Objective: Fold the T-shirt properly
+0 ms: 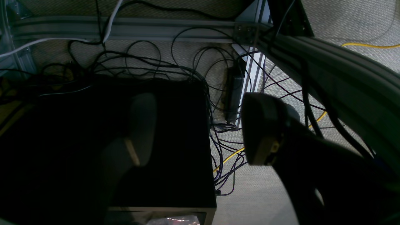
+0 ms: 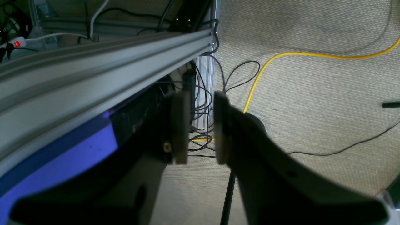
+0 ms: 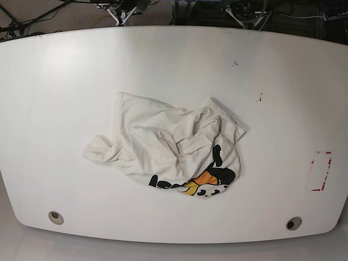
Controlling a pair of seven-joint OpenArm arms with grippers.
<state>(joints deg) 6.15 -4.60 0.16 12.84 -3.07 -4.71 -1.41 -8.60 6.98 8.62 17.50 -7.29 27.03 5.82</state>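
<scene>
A broad white counter with rounded corners (image 3: 54,109) fills the base view, the arms drawn back at its far edge. The cream cotton T-shirt with an orange, yellow and black cartoon print (image 3: 157,147) lies crumpled around the counter's middle, out in front of both arms and well apart from them. The bundle's longer spread runs side to side, roughly along the edge where the arms sit, with the print toward the opposite edge. The right pincer (image 2: 201,128) looks somewhat nearer; its fingers stand narrowly apart, with nothing between them. The left pincer (image 1: 198,128) is wide open and empty. Both probably need to reach outward over the counter, the left also angling inward, before any spreading or folding.
</scene>
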